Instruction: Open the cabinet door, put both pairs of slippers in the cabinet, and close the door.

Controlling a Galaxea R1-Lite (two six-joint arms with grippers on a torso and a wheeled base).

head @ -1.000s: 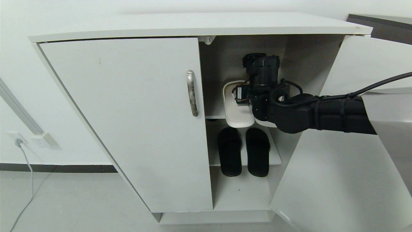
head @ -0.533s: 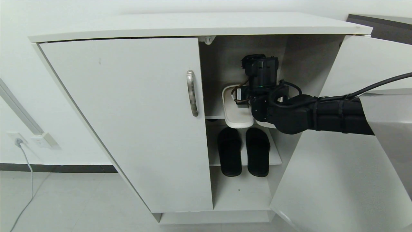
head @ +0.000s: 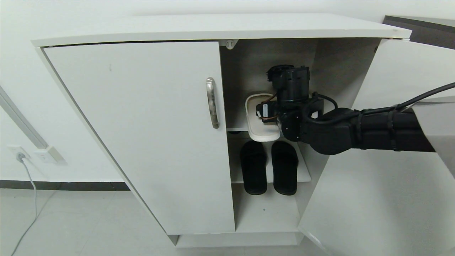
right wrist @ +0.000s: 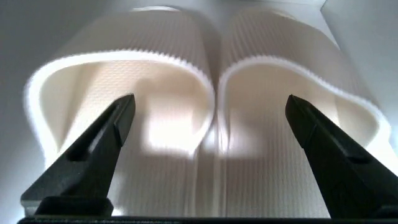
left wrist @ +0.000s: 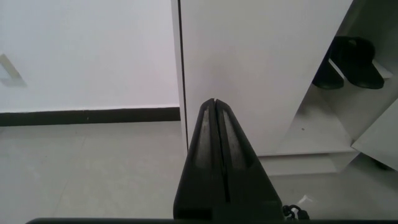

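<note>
The white cabinet (head: 220, 26) has its right door (head: 373, 177) swung open and its left door (head: 142, 135) closed. A pair of white slippers (head: 261, 121) lies on the upper shelf, heels over the shelf's front edge. A pair of black slippers (head: 269, 167) lies side by side on the shelf below. My right arm (head: 337, 128) is inside the cabinet above the white pair. My right gripper (right wrist: 210, 106) is open, one finger on either side of the white slippers' (right wrist: 155, 93) straps, holding nothing. My left gripper (left wrist: 214, 102) is shut and empty, low before the closed door, with the black slippers (left wrist: 351, 59) beyond it.
The closed door's metal handle (head: 212, 103) sits at its right edge, beside the opening. The cabinet's bottom compartment (head: 265, 213) has free room. A wall socket with a cable (head: 21, 156) is at the far left, above the grey floor (left wrist: 93, 168).
My right arm has shifted slightly to the right and lower. The white slippers have stayed on the upper shelf, barely moving.
</note>
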